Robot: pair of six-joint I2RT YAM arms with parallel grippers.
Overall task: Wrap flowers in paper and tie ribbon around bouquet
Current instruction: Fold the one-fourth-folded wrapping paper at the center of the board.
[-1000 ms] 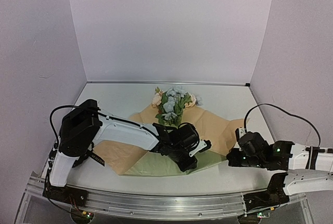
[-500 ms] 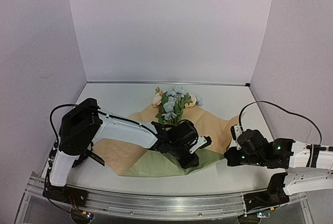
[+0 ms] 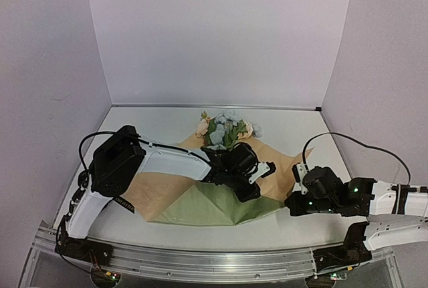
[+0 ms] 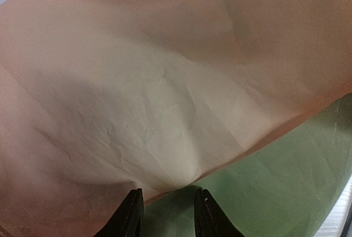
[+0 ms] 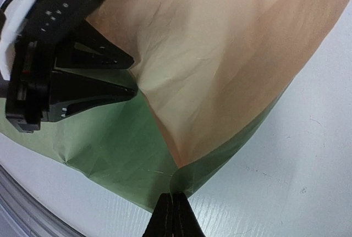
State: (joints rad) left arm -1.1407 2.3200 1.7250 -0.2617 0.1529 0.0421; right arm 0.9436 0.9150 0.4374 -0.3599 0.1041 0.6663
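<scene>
One sheet of paper [image 3: 200, 204] lies on the table [image 3: 154, 121], its near part folded over so the green side shows. The flowers [image 3: 224, 131] lie at the paper's far edge, blooms sticking out beyond it. Above the paper's middle, the left gripper [image 4: 168, 193] has its jaws apart and empty, probably to take the fold. At the paper's near right corner, the right gripper [image 5: 175, 204] is closed, apparently pinching the fold to hold it in place.

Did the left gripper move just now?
Yes. The left gripper has moved away from the near rail, farther up the table toward the flowers.
</scene>
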